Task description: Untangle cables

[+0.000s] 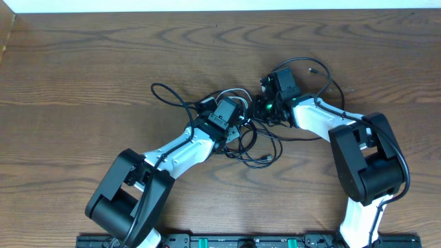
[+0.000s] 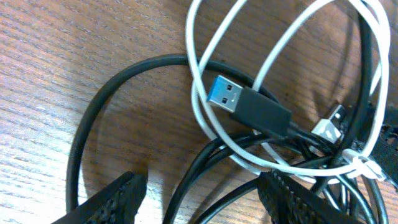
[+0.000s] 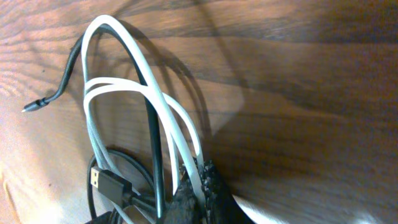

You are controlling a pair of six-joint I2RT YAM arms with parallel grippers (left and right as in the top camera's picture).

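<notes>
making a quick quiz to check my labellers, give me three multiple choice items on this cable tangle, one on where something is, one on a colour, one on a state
1. In the left wrist view, where does the black plug lie?
A) among loops of the white cable
B) alone, far from any cable
C) standing upright on its tip

2. What colour is that plug's insert?
A) red
B) blue
C) yellow

3. What state is the right claw in?
A) wide open over nothing
B) shut on the black plug
C) shut on the white cable

Answers:
1 A, white strands curve around and across it.
2 B, the tongue inside its metal shell shows blue.
3 C, its fingers are pressed together with the white cable running in between them.
</notes>
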